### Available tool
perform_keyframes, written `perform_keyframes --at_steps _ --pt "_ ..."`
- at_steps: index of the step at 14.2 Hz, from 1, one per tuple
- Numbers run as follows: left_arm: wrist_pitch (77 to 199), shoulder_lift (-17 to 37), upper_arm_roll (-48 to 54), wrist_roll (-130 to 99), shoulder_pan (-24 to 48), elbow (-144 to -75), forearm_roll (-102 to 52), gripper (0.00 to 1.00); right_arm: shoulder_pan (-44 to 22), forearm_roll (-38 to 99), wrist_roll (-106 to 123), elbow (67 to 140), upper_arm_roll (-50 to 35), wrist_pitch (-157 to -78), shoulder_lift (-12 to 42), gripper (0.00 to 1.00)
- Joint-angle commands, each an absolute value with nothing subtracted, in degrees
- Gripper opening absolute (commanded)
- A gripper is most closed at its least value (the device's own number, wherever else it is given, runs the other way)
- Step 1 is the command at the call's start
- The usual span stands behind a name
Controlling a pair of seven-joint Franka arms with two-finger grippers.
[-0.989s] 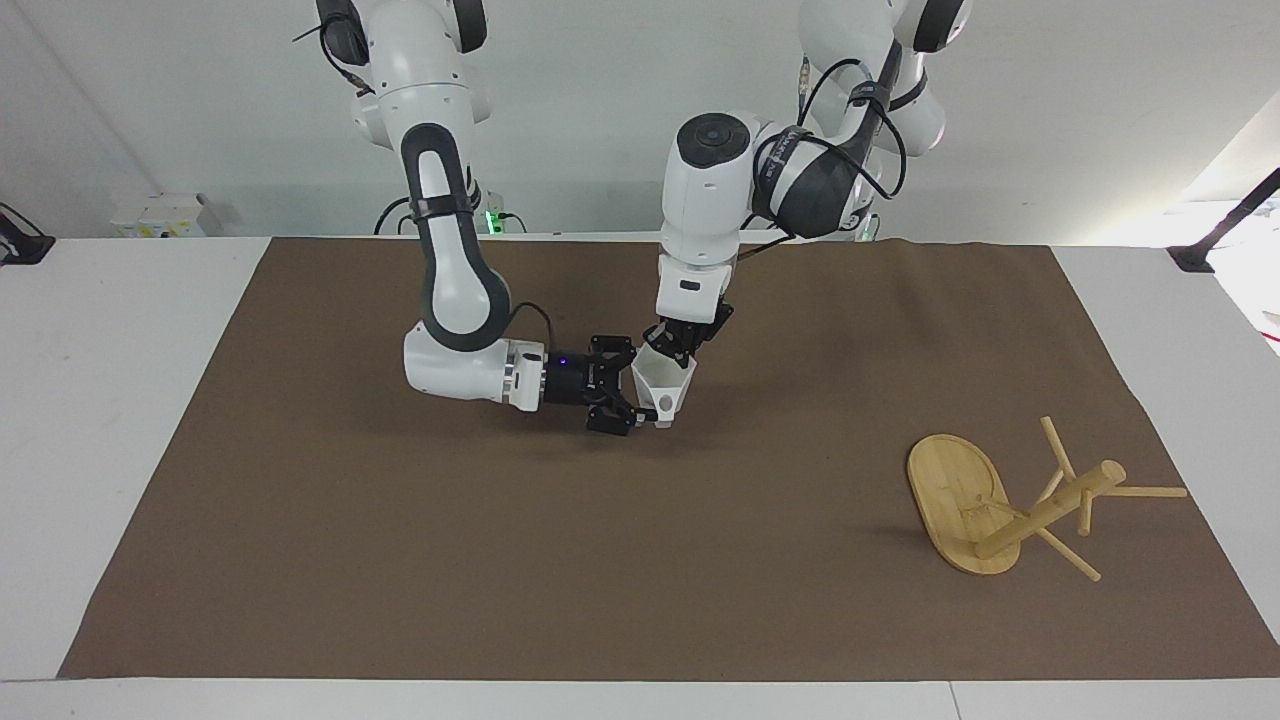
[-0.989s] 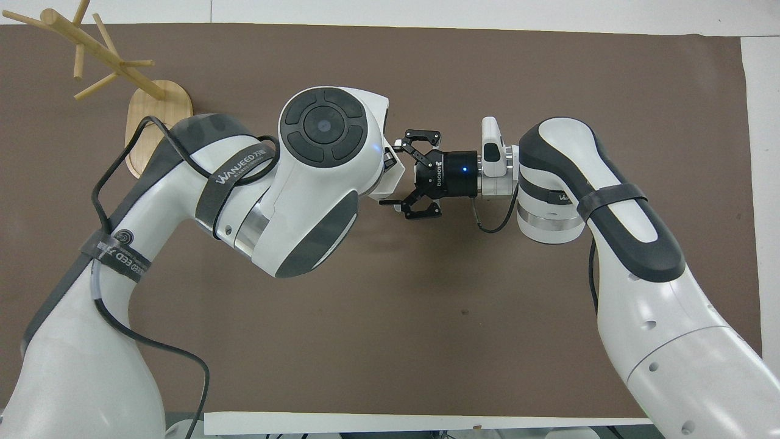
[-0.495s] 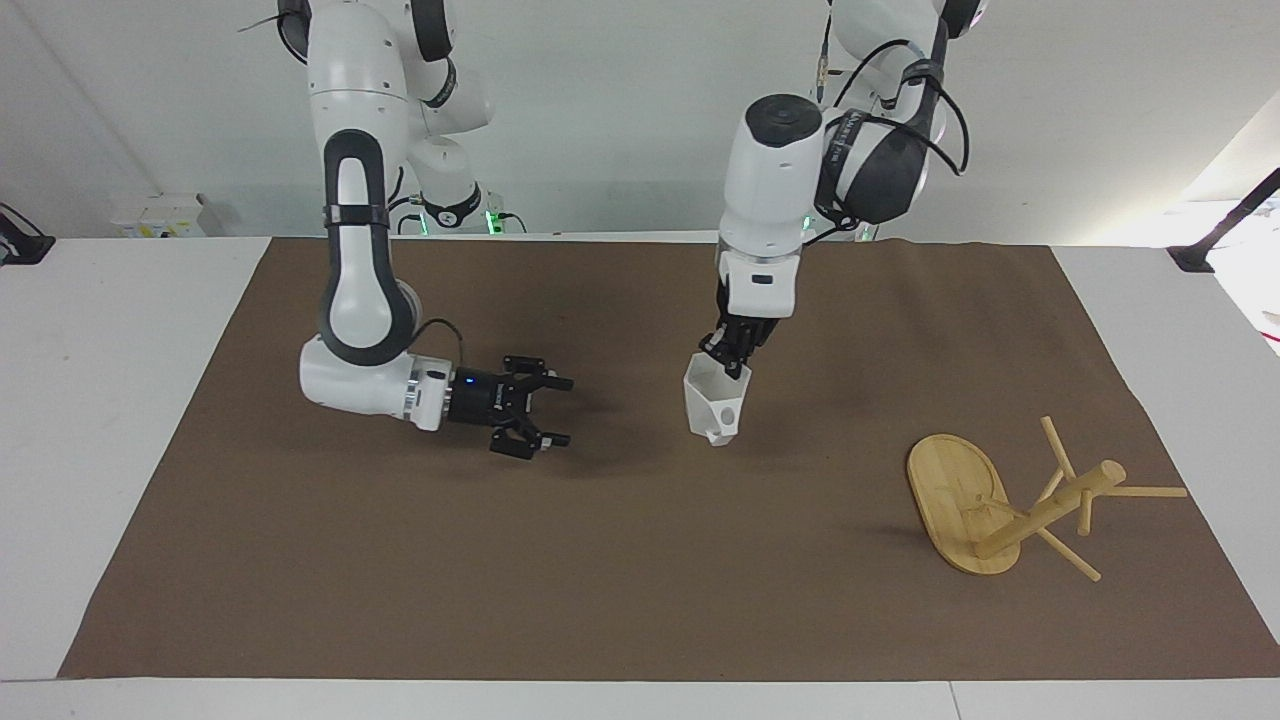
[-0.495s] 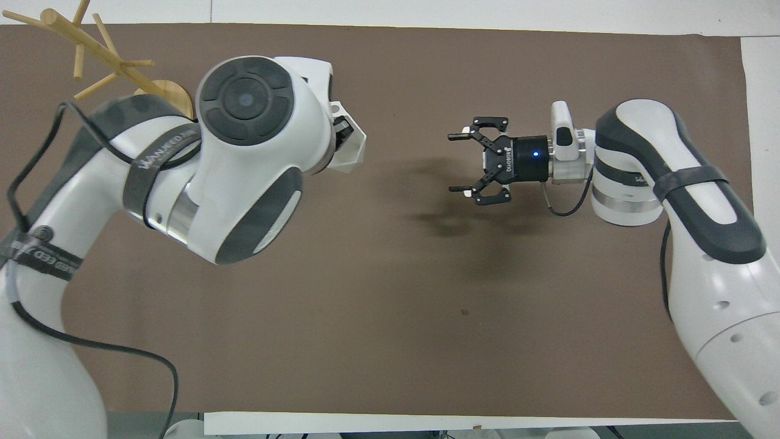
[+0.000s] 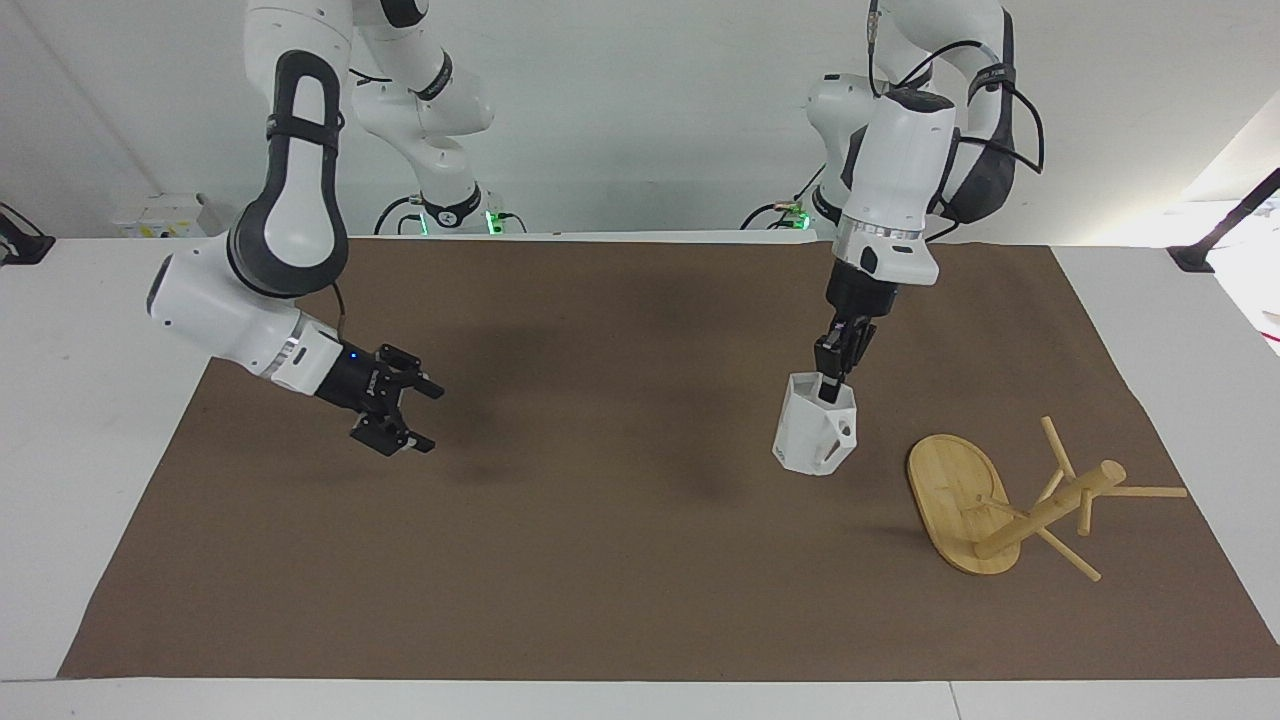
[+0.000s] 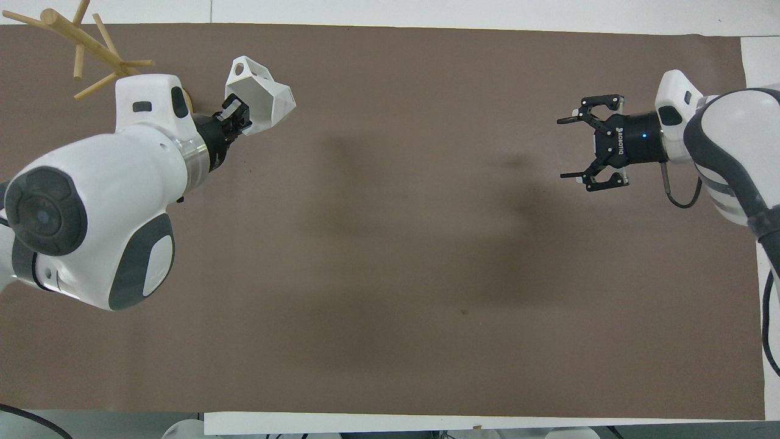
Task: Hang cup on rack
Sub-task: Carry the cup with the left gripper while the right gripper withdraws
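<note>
i start with the mat [image 5: 600, 560], the brown sheet that both arms work over. on it, toward the left arm's end, the rack [image 5: 1010, 505] stands upright: its oval base [image 5: 955, 500] lies flat and the post [image 5: 1050, 510] rises up from the base, with pegs [image 5: 1145, 491] splaying out from it.

my left gripper [image 5: 838, 372] hangs over the mat just beside that base, on the side toward the table's middle. its fingers are pinched on the rim of the cup [image 5: 815, 437], one inside and one outside the wall. the cup dangles below the claw, mouth up, a little tilted, and seems clear of the mat. its handle [image 5: 846, 430] faces the rack, which is what matters to me.

so the relation i'd steer by is this: from the claw, the rack lies out toward the table's end and lower, and the post's long axis points up. i judge the pegs are offered to the handle while the rack stands like that. the left arm is by far the nearer one.

my right gripper [image 5: 405, 412] waits over the mat well apart, toward the right arm's end, fingers spread wide and holding nothing.
</note>
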State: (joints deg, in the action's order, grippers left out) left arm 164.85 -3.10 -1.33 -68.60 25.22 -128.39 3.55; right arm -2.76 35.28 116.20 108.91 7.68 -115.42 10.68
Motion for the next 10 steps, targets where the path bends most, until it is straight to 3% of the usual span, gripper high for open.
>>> perform_keyframes --at_steps 1,4,7,10 --pt "183.53 -2.13 -0.7 -68.38 22.68 -136.3 4.48 0.0 -2.38 25.96 105.08 109.16 7.29 -116.72 9.67 0.99" --pt "199.28 6.31 -0.62 -68.64 19.53 -135.18 4.57 0.0 0.78 24.96 96.53 107.94 7.38 -116.72 9.67 0.99" --pt "200.21 9.04 -0.44 -68.64 16.1 -133.52 6.93 0.0 2.64 15.16 86.0 102.33 7.47 -112.96 9.23 0.99" --pt "200.21 9.23 -0.44 -68.73 12.93 -133.5 9.22 0.0 3.16 10.04 63.81 96.43 7.65 -101.99 7.13 0.99"
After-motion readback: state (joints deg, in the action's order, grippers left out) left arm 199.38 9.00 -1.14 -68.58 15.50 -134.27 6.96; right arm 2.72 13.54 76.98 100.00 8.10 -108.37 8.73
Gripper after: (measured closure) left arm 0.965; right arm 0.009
